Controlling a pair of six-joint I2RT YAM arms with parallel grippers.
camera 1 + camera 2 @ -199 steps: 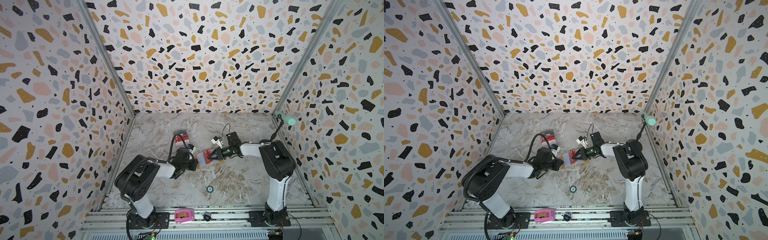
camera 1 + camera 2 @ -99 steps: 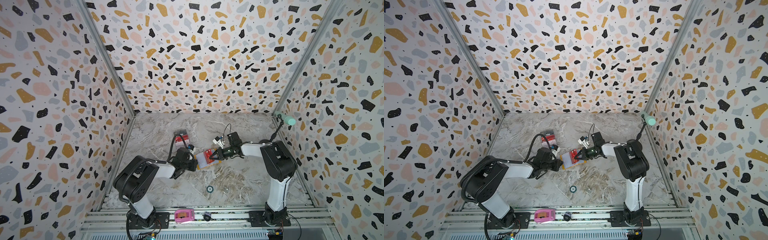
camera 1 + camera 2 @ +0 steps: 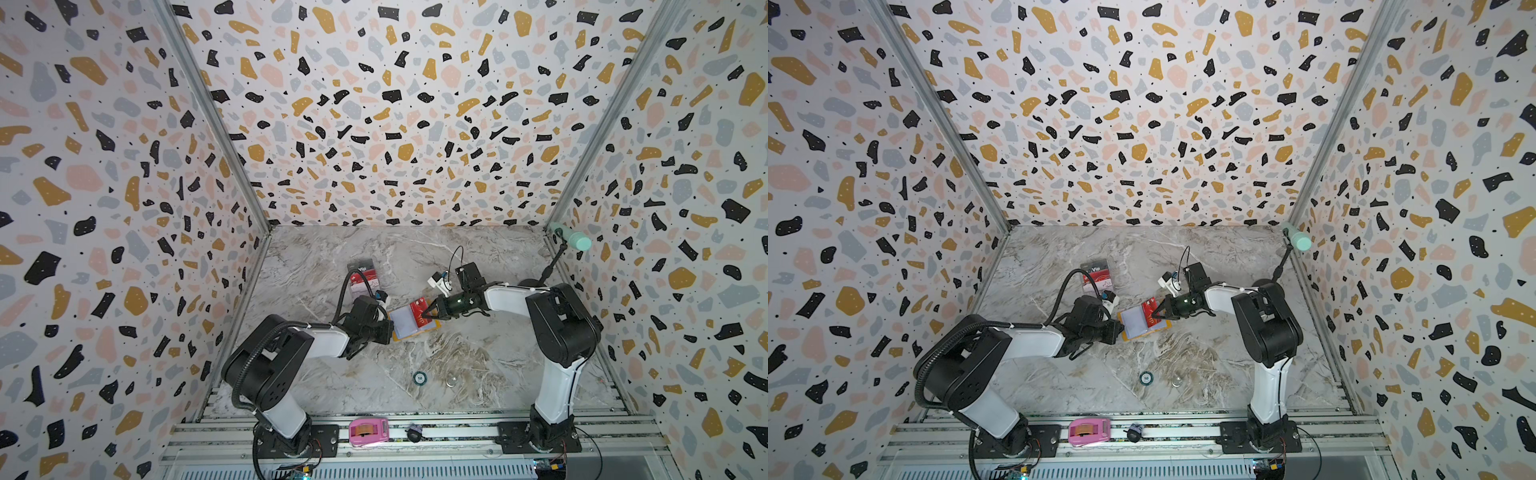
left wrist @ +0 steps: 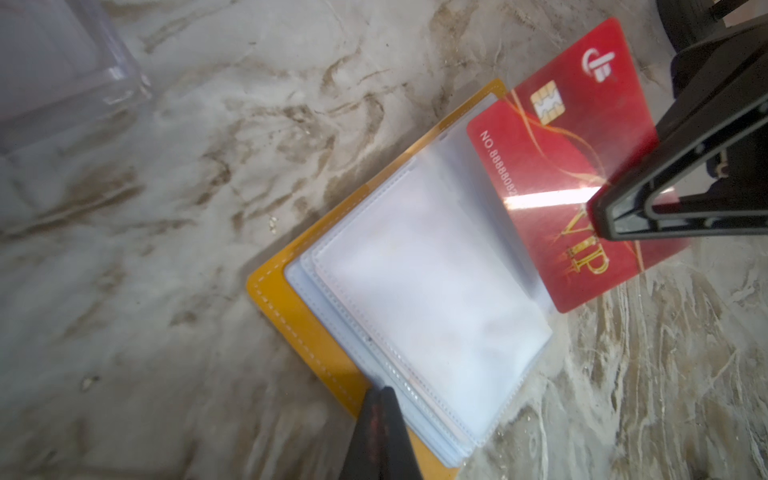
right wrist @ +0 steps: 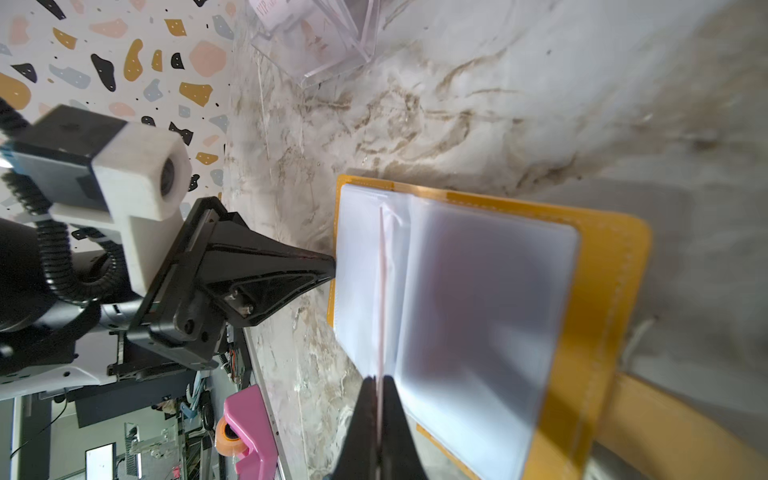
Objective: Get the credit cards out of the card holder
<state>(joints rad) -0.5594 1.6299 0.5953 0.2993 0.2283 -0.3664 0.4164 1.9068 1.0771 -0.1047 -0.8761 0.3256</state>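
The card holder (image 3: 409, 325) lies open at the middle of the table, its clear sleeves up. The red card (image 4: 573, 166) is out of its sleeve, over the right part of the holder in both top views. The right gripper (image 3: 430, 312) reaches in from 3 o'clock and is closed tight on the card's edge. The right wrist view shows the card edge-on between the jaws. The left gripper (image 4: 380, 392) comes from 9 o'clock, fully closed, with its tip on the holder's near edge. I cannot tell whether it pinches a sleeve or only presses down.

To my eye the card is already drawn out. The pull went toward 3 o'clock, low and level, while the left tip stayed on the holder.

A second ago the right jaws stood a sliver apart and a touch farther toward 9 o'clock. Now they have edged out and shut. The holder, the left arm and the clear stand (image 3: 363, 275) at 11 o'clock look unmoved.
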